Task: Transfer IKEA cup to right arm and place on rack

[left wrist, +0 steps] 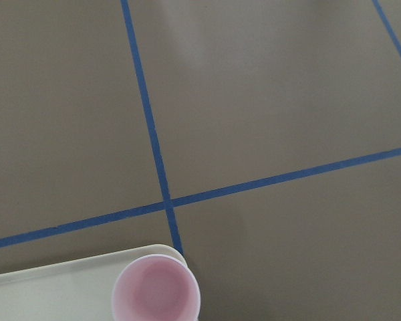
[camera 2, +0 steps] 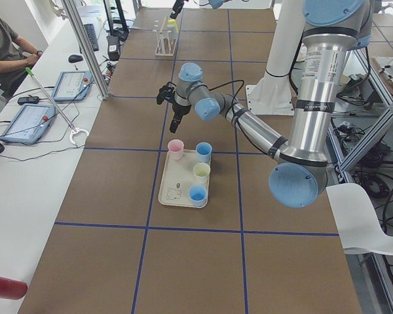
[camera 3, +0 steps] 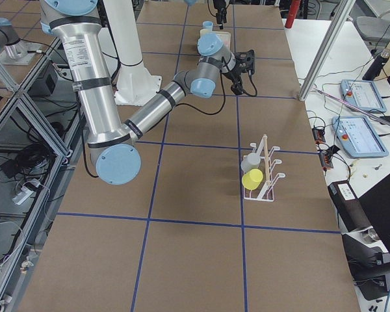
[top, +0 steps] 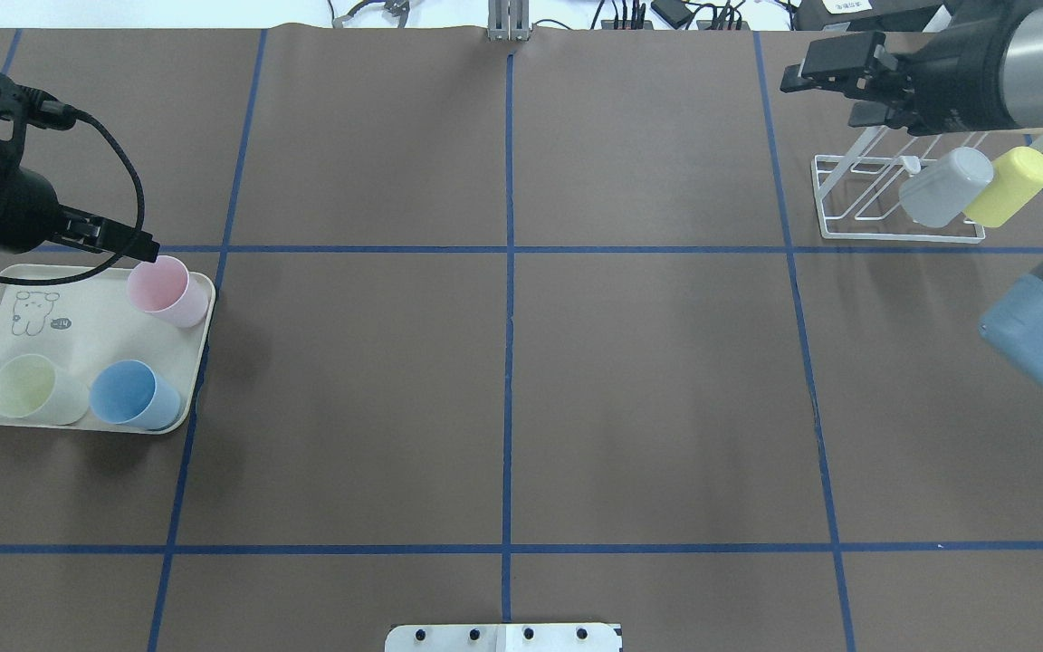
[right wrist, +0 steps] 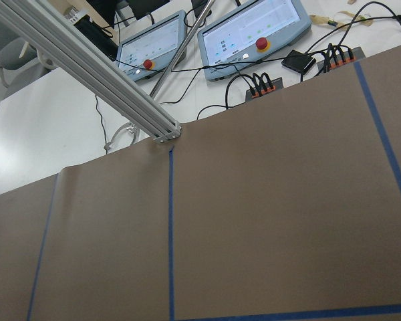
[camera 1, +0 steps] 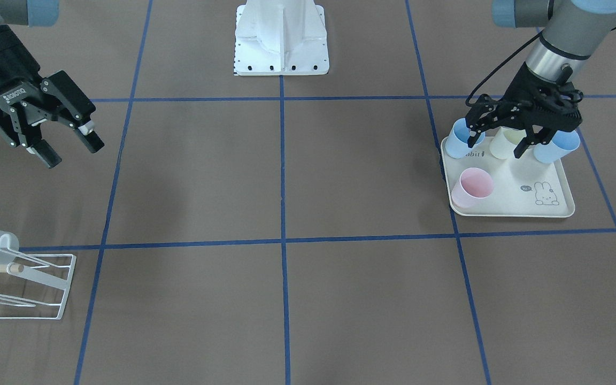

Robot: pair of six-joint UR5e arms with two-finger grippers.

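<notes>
Several cups stand on a cream rabbit-printed tray (camera 1: 527,207): a pink cup (camera 1: 472,186), two blue cups (camera 1: 460,140) and a pale yellow cup (camera 1: 505,144). My left gripper (camera 1: 495,147) hangs open and empty above the tray, touching no cup. In the overhead view it (top: 137,249) is at the tray's far edge, next to the pink cup (top: 164,290). The left wrist view shows the pink cup (left wrist: 156,292) at its bottom edge. My right gripper (camera 1: 72,152) is open and empty, in the air near the white wire rack (top: 847,195).
The rack (camera 1: 46,278) holds a grey cup (top: 942,186) and a yellow cup (top: 1010,186) on its pegs. The robot's white base (camera 1: 281,37) stands at the table's robot-side edge. Brown table with blue tape lines lies between tray and rack.
</notes>
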